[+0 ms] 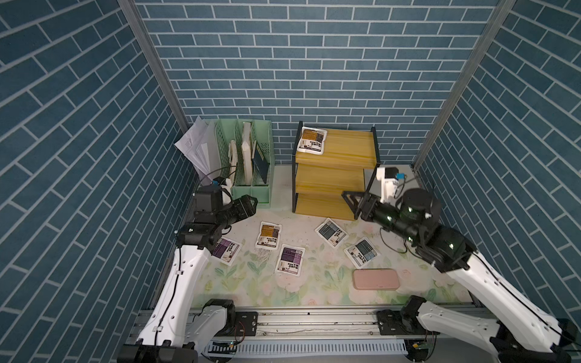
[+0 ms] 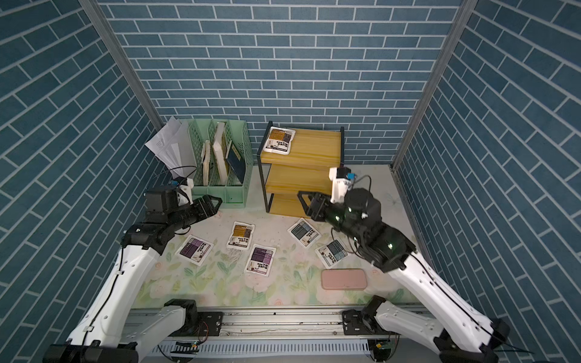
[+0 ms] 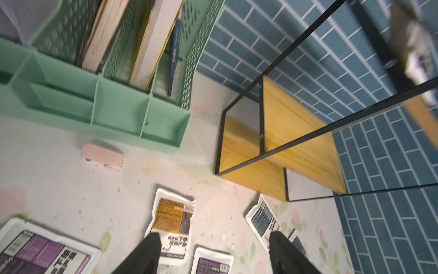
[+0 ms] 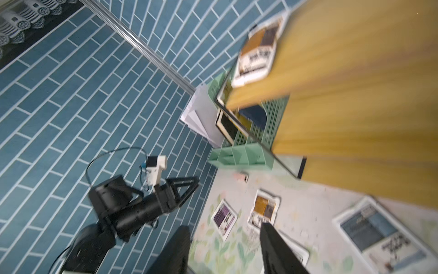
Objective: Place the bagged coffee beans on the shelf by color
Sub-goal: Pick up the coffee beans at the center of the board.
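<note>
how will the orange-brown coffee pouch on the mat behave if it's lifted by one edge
The orange-brown coffee pouch lies flat with a thin sealed rim, so it would probably sag or fold when lifted by an edge. It looks thin, so likely light. Being flat, it should slide on the floral mat when pushed, not roll or tip.
</note>
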Robot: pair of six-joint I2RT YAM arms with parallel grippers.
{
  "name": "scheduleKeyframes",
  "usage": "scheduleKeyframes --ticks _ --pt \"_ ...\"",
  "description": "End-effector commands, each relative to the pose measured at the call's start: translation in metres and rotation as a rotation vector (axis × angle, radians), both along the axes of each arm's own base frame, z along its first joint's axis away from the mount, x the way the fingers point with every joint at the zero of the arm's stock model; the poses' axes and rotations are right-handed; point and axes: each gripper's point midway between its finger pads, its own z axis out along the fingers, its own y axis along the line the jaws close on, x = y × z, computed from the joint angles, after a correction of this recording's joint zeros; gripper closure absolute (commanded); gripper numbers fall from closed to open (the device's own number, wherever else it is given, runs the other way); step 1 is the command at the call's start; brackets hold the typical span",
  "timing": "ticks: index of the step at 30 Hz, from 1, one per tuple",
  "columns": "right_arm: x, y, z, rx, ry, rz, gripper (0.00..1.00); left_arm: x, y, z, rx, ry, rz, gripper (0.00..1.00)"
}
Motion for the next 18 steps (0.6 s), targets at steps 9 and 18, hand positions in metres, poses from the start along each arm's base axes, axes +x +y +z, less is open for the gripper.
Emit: scheduleKeyframes --ticks 9,18 --pt "-0.007 0.143 -0.166 0.038 0.213 0.091 0.52 0.001 0.02 -0.104 -0.033 0.158 0.118 0.31" --pt "0.05 0.215 -0.255 -0.021 0.333 0.124 0.55 0.017 0.027 -0.157 -0.185 0.232 0.126 0.37"
